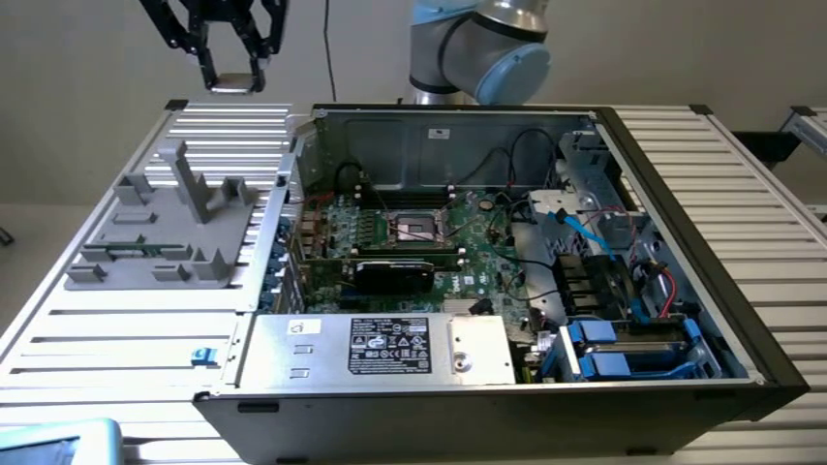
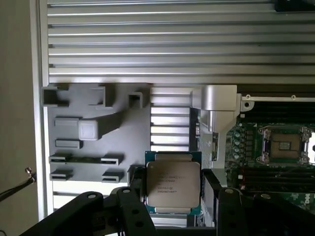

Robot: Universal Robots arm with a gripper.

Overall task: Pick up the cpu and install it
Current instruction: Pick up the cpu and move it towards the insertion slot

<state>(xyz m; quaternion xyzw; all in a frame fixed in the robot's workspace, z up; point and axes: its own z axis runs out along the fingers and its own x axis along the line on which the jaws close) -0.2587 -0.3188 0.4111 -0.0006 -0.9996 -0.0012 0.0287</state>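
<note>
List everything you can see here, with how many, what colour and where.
cpu: one, silver top, held above the table, off to the case's side
fixture: one, grey, on the table at the exterior view's left of the case
computer case: one, black, open, on the table
motherboard: one, green, inside the case
socket: one, black frame, on the motherboard
power supply: one, silver, in the case, nearest the exterior camera
table: one, silver, slatted
arm: one, grey and blue, behind the case
gripper: one, black, closed on the cpu
</note>
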